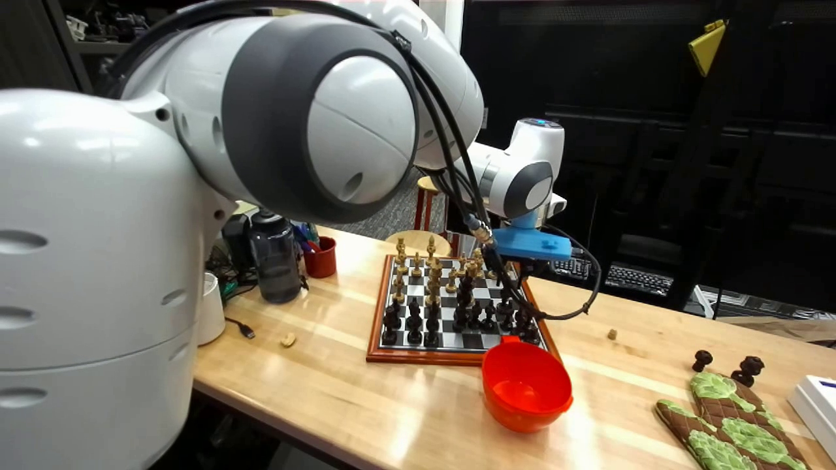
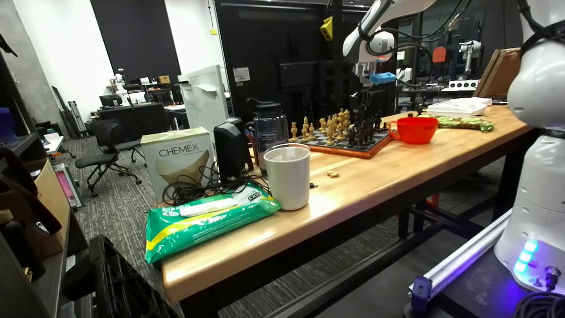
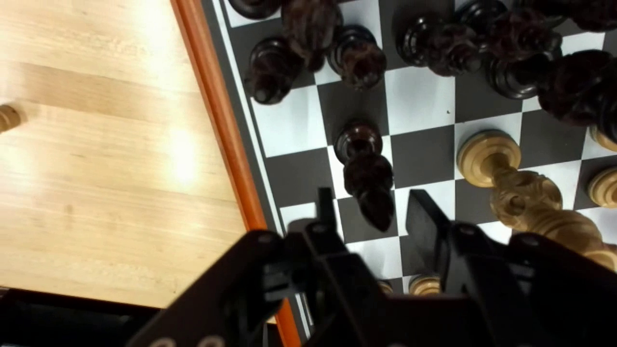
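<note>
Robotiq gripper (image 3: 371, 205), well parted, holding nothing, fills the wrist view's lower centre; its gap frames a pointed dark chess piece (image 3: 368, 174) on the chessboard (image 3: 424, 154).

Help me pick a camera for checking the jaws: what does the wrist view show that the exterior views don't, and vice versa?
Only the wrist view shows clearly that the jaws stand open, with the tip of a dark chess piece appearing in the gap; relative depth is hard to tell.

Only the exterior views show the red cup, the water bottle and the white mug.

All share the chessboard, its light pieces and the wooden table.
</note>
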### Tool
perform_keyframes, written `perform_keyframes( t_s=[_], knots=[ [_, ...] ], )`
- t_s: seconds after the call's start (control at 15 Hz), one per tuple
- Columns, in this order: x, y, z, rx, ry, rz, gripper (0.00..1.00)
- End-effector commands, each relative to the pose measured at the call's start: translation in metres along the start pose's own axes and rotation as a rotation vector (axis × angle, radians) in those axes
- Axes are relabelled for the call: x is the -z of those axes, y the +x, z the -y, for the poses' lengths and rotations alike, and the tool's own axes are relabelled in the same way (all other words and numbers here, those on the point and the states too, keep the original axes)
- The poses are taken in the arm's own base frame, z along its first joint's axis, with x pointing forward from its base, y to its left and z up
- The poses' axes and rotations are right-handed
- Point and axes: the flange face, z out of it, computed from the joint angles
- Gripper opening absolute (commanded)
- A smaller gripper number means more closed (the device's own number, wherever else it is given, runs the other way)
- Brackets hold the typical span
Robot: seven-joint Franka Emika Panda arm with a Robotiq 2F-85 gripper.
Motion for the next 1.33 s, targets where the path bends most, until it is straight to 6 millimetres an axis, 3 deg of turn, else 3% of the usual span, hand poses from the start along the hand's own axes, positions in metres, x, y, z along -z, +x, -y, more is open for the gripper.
perform_keyframes(
  t_s=[0.0,0.27,0.93,1.27],
  knots=[
    [0.008,-0.005,-0.007,0.008,0.013,0.003,0.73],
    [0.014,-0.010,-0.011,-0.008,0.009,-0.008,1.00],
    [0.060,-0.032,0.001,-0.023,-0.010,-0.072,1.00],
    [0.065,-0.054,0.005,-0.044,0.000,-0.079,1.00]
  ],
)
